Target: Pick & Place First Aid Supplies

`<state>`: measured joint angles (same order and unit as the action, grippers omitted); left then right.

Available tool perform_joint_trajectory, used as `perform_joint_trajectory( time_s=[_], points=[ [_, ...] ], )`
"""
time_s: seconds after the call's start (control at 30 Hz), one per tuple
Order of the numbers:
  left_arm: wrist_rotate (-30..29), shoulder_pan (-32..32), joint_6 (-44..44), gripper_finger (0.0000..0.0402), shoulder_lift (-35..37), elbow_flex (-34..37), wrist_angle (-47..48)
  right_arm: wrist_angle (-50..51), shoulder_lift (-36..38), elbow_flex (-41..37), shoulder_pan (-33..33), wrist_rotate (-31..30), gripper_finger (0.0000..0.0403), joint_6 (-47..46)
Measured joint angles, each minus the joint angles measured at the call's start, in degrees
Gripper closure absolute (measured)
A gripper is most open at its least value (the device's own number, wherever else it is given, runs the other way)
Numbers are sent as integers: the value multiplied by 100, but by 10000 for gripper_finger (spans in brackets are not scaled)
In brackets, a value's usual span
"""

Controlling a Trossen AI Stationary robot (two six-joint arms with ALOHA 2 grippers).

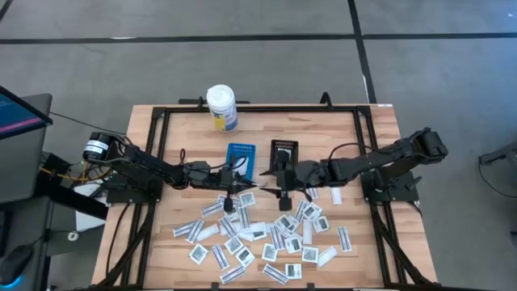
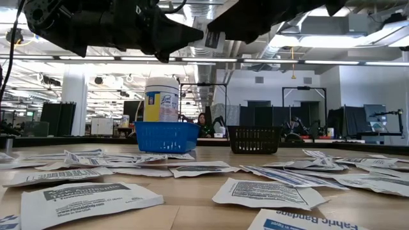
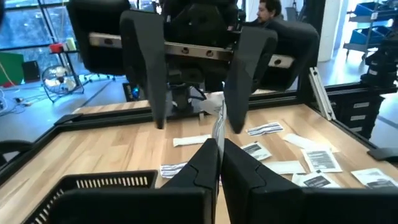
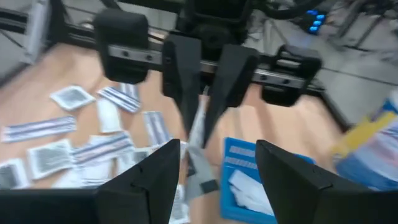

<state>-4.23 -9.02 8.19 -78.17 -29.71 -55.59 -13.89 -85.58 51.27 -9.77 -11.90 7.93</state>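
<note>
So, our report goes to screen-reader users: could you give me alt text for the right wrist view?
The left pincer, facing the camera, is shut on a narrow white packet hanging beside the blue tray. The right pincer stands open in the foreground, either side of it. More white packets lie scattered on the wooden table.

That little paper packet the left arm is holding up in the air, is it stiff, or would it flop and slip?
Probably floppy: the packet hangs thin and edge-on from the shut left end effector. Likely very light; similar packets lie with curled edges. It might slip, being pinched only at one end.
</note>
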Motion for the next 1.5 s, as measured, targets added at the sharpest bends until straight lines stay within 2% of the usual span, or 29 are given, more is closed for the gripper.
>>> perform_joint_trajectory(
  time_s=[0.1, 0.23, 0.6, 0.83, 1.17, 1.37, 1.5],
  points=[
    [-96, -2, 32, 391, 2, 0, -40, 4, 0, 0, 70, 584, 206, -94],
    [-216, 0, 34, 390, 2, 0, -49, -11, 0, 0, 80, 651, 231, -94],
    [-415, -4, 32, 389, 2, 0, -35, -2, 0, 0, 206, 588, 393, -185],
    [-633, -2, 32, 391, -4, -2, 91, 435, 47, 11, 207, 406, 394, -272],
    [-671, 0, 32, 391, -4, -2, 116, 528, 59, 15, 213, 297, 400, -351],
    [-688, 0, 30, 375, 1, 2, 115, 844, 59, -15, 246, 283, 401, -411],
    [-793, 0, 17, 364, 4, 2, 163, 1405, 120, -13, 274, -165, 402, -503]
  ],
)
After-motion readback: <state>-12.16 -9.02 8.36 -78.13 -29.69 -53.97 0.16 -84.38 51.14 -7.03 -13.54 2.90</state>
